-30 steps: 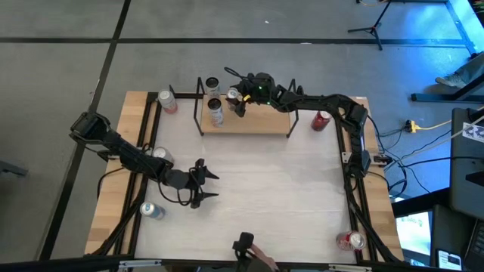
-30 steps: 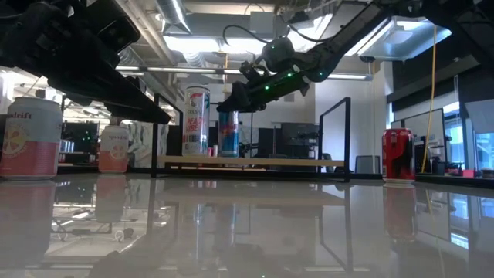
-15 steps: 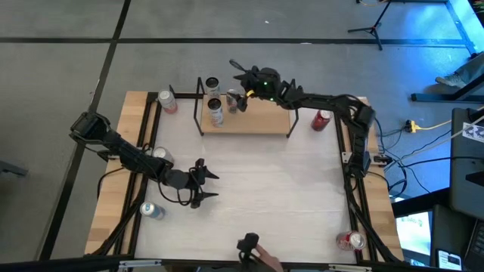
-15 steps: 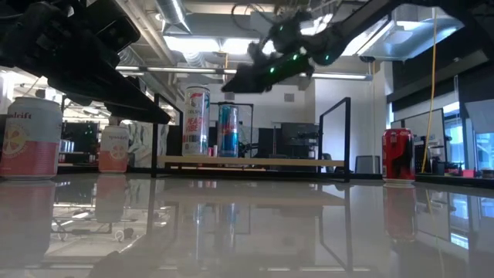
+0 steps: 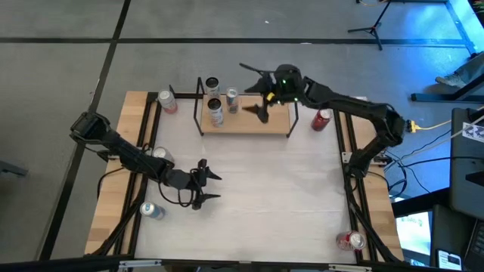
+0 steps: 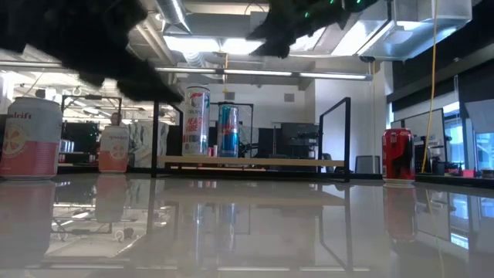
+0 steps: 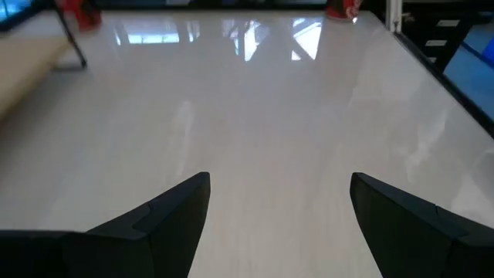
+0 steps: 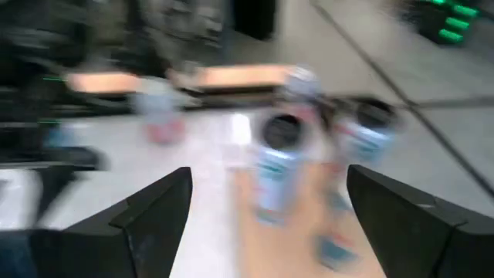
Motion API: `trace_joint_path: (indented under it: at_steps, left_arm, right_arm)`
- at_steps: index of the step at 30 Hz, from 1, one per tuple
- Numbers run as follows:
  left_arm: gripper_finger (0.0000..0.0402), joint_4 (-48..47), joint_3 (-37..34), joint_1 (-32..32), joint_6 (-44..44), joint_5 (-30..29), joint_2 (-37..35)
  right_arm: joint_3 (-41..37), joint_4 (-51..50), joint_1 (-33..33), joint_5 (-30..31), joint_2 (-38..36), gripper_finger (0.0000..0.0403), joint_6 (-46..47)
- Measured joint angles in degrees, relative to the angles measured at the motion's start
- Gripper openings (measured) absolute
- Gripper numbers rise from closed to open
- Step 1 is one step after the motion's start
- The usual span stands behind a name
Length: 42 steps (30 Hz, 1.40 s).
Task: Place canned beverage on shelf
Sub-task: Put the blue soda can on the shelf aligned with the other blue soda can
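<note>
The shelf (image 5: 249,123) is a light-wood board on a black wire frame at the table's far side; it also shows in the low view (image 6: 255,161). A tall white-and-red can (image 5: 215,112) (image 6: 196,121) and a blue can (image 5: 231,98) (image 6: 228,130) stand upright on the board. My right gripper (image 5: 254,91) (image 6: 268,35) is open and empty, raised above the shelf to the right of the blue can. My left gripper (image 5: 212,186) (image 7: 278,208) is open and empty, low over the table's left half.
A third can (image 5: 211,84) stands on the shelf behind the white-and-red can. A pink can (image 5: 166,100) stands at the far left and a red can (image 5: 323,119) right of the shelf. More cans stand by the left arm (image 5: 157,155), near left (image 5: 151,211) and near right (image 5: 350,240).
My right gripper has drawn away from the blue can, going up and toward the table's right edge. The blue can stays upright on the shelf beside the white-and-red can.
</note>
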Motion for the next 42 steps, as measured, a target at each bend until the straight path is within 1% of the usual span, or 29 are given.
trace_joint_path:
  at_steps: [2, 3, 6, 9, 14, 17, 19, 23, 26, 31, 34, 38, 42]
  left_arm:
    - [0.0302, -5.1, 4.0, 0.0, 1.8, -0.4, -0.6]
    - [0.0302, -9.5, 6.5, 0.0, 2.0, -1.1, -1.1]
    - [0.0302, -27.2, 15.4, 0.0, 0.9, -2.6, -2.4]
    - [0.0302, -45.6, 24.3, -0.4, -4.0, -2.5, -3.1]
    - [0.0302, -70.7, 37.1, -1.8, -14.2, -1.4, -3.2]
    - [0.0302, -83.4, 42.3, -2.7, -21.7, 1.5, -3.3]
    - [0.0302, -90.1, 44.6, -3.8, -26.9, 4.2, -3.3]
    - [0.0302, -96.8, 45.5, -7.5, -35.1, 10.0, -3.3]
    - [0.0302, -99.8, 45.5, -11.2, -41.9, 12.2, -3.3]
    - [0.0302, -105.3, 45.5, -17.5, -55.4, 13.6, -3.3]
    - [0.0302, -107.9, 45.5, -21.3, -64.4, 14.1, -3.3]
    - [0.0302, -107.9, 45.5, -25.6, -75.3, 14.2, -3.3]
    - [0.0302, -107.9, 45.5, -28.7, -89.2, 14.8, -3.3]
  right_arm:
    - [-1.6, 1.2, 2.1, -1.3, -1.1, 0.0340, 0.0]
    - [-2.6, 1.7, 3.2, -1.1, -1.4, 0.0340, 0.0]
    - [-5.7, 2.2, 6.6, 1.3, -1.7, 0.0340, -0.9]
    - [-8.3, 3.0, 9.3, 2.2, -2.0, 0.0340, -1.5]
    - [-13.0, 8.5, 12.8, 2.2, -2.0, 0.0339, -1.5]
    - [-15.8, 16.1, 14.7, 2.2, -2.0, 0.0340, -1.3]
    - [-18.1, 21.6, 16.2, 2.2, -1.7, 0.0340, -1.0]
    - [-22.9, 34.1, 19.7, 2.2, -1.5, 0.0340, -1.0]
    - [-25.1, 40.2, 22.1, 2.1, -1.5, 0.0340, -1.1]
    - [-25.5, 44.2, 24.9, 2.2, -0.6, 0.0340, -2.8]
    - [-25.6, 44.5, 25.8, 2.3, 0.8, 0.0340, -3.0]
    - [-25.6, 44.5, 25.6, 2.3, 1.2, 0.0340, -3.2]
    - [-25.6, 42.6, 25.6, 2.6, 1.2, 0.0340, -2.2]
